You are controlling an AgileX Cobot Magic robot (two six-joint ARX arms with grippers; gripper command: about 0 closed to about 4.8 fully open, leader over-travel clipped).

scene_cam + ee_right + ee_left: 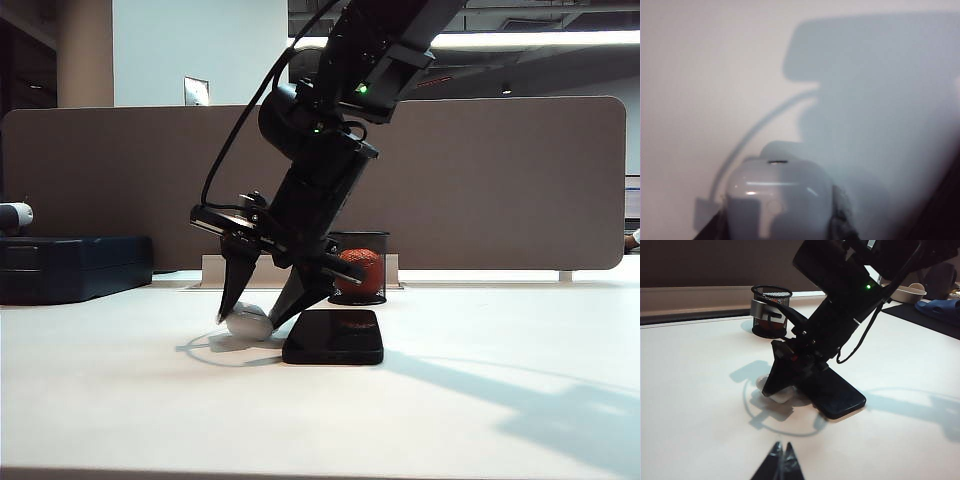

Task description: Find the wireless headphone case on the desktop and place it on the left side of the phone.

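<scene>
black mesh cup [358, 266] holding orange ball [361, 270], dark-blue box [72, 266]

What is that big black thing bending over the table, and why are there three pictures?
It is a robot arm ending in a two-finger claw, called a gripper. One picture is from a camera beside the table. The other two are from cameras on each arm's wrist. The right gripper is down at the white desktop, its fingers around a small white headphone case, seen close up in its own camera. The case sits just left of the black phone. The left gripper waits apart, closed and empty. Behind stand a mesh cup holding an orange ball, and a dark blue box.
</scene>
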